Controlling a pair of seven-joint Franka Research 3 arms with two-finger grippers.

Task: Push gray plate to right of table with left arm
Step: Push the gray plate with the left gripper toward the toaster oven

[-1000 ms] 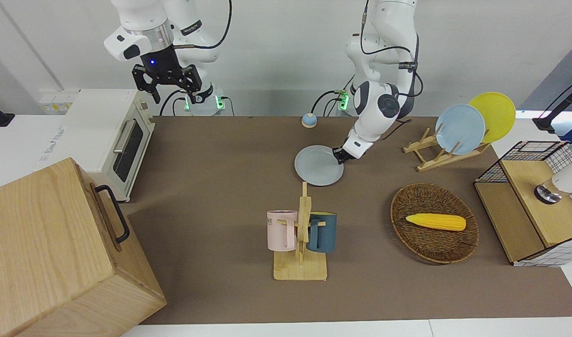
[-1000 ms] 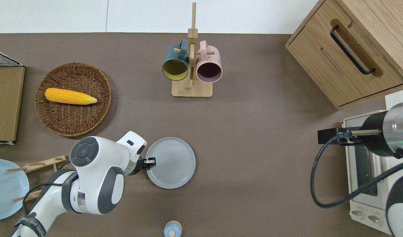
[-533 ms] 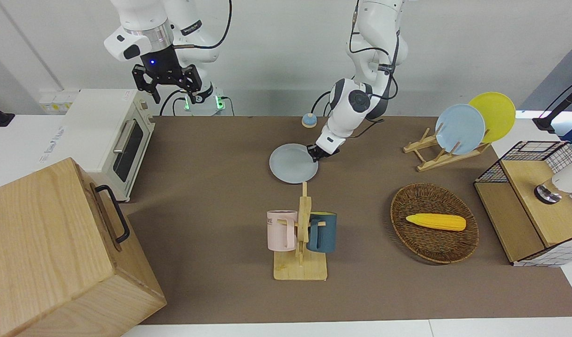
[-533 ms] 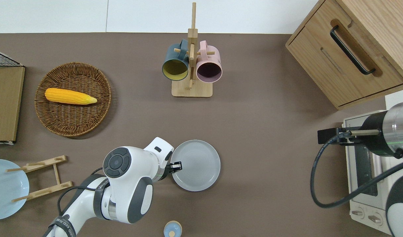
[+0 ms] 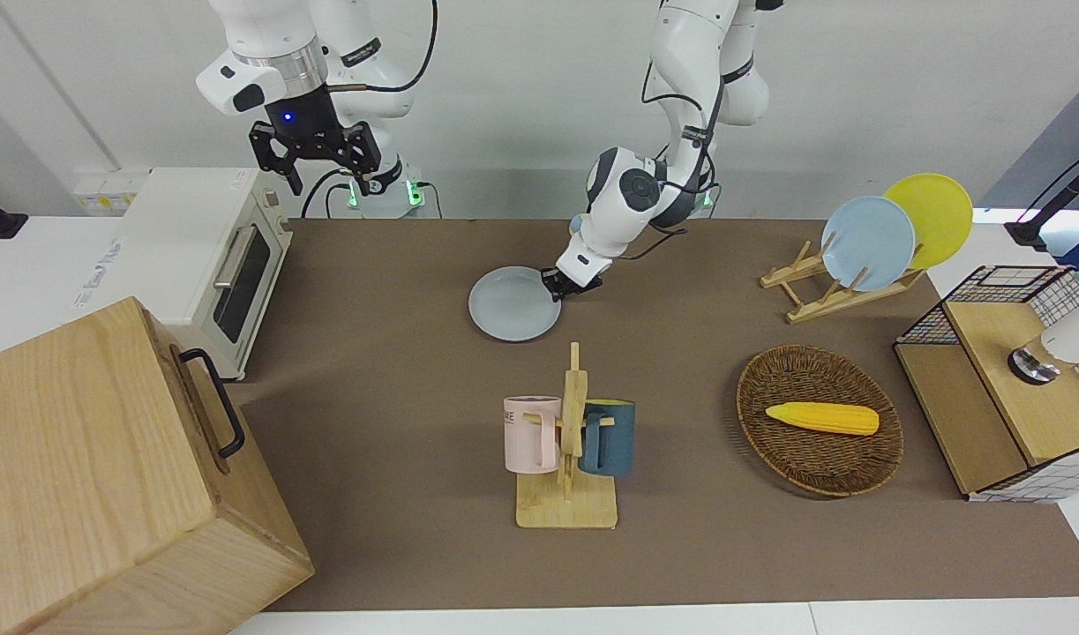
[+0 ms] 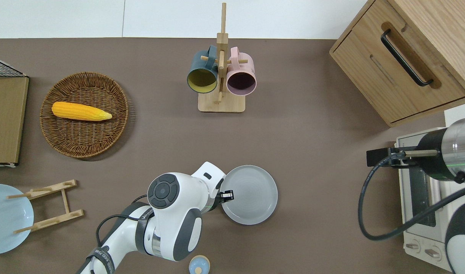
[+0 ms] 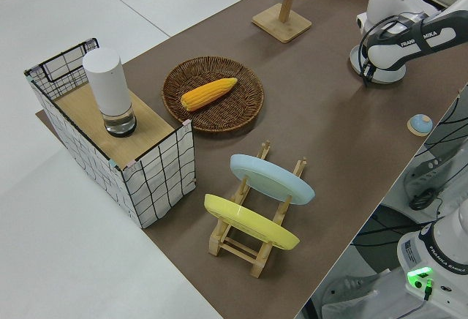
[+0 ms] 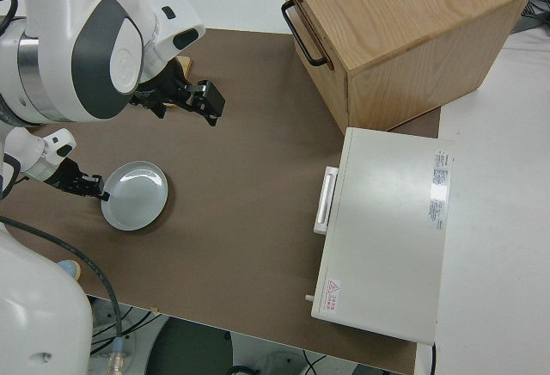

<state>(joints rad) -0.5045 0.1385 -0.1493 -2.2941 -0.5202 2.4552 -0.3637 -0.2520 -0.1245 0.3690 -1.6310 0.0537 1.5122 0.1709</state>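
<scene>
The gray plate (image 6: pixel 249 194) lies flat on the desk (image 6: pixel 312 121), about midway along it and in the half nearer the robots, nearer to them than the mug rack (image 6: pixel 221 76) and well apart from it. A clear stretch of brown surface separates it from the white toaster oven (image 5: pixel 208 260) at the right arm's end.

It looks like a rigid, glazed dish with a low raised rim: light enough to slide, smooth on the underside, so it should glide easily on the matte covering but may spin or slip sideways if pressed off centre. It is probably breakable, so a firm knock against the oven is worth avoiding. The rim edge facing the left arm's end is the sensible contact place, low down and in line with the plate's centre.

The left gripper (image 6: pixel 228 195) sits at exactly that edge, touching or overlapping the rim; its fingers are closed. The push appears under way, with more desk to cover.

The right gripper (image 5: pixel 314 157) is parked with its fingers spread and holding nothing.

A wicker basket (image 6: pixel 61 140) with a corn cob (image 6: pixel 81 111) and a plate stand (image 5: pixel 835 287) are well clear.
</scene>
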